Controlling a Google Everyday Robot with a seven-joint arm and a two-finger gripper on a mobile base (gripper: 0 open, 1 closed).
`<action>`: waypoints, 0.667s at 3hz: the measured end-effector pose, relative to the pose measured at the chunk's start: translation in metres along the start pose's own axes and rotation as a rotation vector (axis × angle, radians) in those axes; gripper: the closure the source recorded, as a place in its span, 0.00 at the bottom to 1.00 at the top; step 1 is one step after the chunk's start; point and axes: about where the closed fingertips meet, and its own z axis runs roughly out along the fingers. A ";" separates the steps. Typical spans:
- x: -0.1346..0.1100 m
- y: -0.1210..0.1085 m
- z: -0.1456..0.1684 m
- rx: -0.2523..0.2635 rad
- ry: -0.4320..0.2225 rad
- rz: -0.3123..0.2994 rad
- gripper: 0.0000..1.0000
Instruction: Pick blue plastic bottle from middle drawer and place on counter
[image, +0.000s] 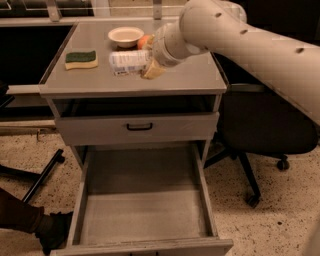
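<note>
The blue plastic bottle (127, 62) lies on its side low over the middle of the counter (195, 75); I cannot tell whether it touches the top. My gripper (150, 69) is at the bottle's right end, its pale yellowish fingers (153, 71) closed on it, with the thick white arm reaching in from the right. The middle drawer (145, 212) is pulled out at the bottom of the view, and its flat grey floor holds nothing.
A green and yellow sponge (80, 59) lies on the counter's left side. A small white bowl (126, 36) and an orange fruit (144, 41) sit at the back. A closed drawer front with black handle (139, 127) is above the open drawer. A black office chair (270, 130) stands to the right.
</note>
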 end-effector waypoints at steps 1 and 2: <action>0.025 -0.019 0.064 -0.007 0.052 -0.048 1.00; 0.051 -0.021 0.107 -0.056 0.119 -0.066 1.00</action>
